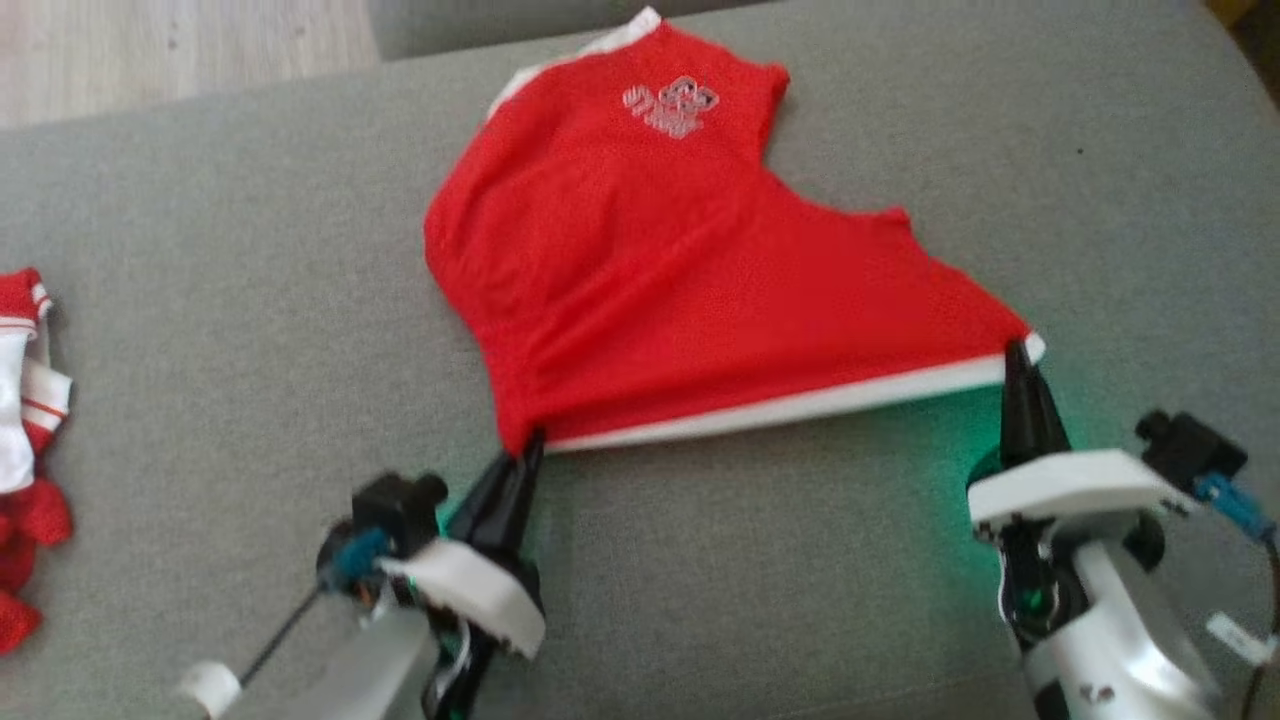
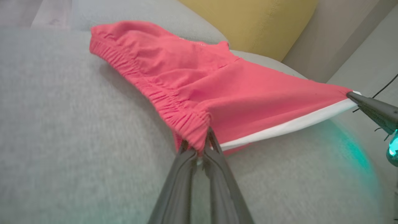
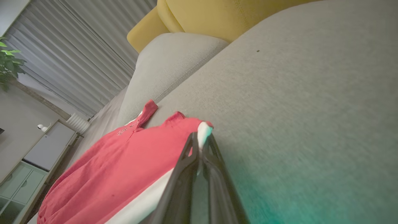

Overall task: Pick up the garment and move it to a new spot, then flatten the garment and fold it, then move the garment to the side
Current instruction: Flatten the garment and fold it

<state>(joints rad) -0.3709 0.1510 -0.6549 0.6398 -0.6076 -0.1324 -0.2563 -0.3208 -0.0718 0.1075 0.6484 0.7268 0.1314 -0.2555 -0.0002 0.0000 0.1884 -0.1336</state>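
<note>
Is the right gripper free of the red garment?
No: the right gripper is shut on the red garment's white-trimmed corner, its hem stretched to the left gripper.

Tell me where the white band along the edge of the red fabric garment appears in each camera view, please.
Head view: the white band of the red fabric garment crosses the lower middle, rising rightward.
Left wrist view: the band is right of centre, slanting up toward the right edge.
Right wrist view: the band lies at the bottom, left of centre.
Shared landmark: the right gripper, shut on the band's end.
</note>
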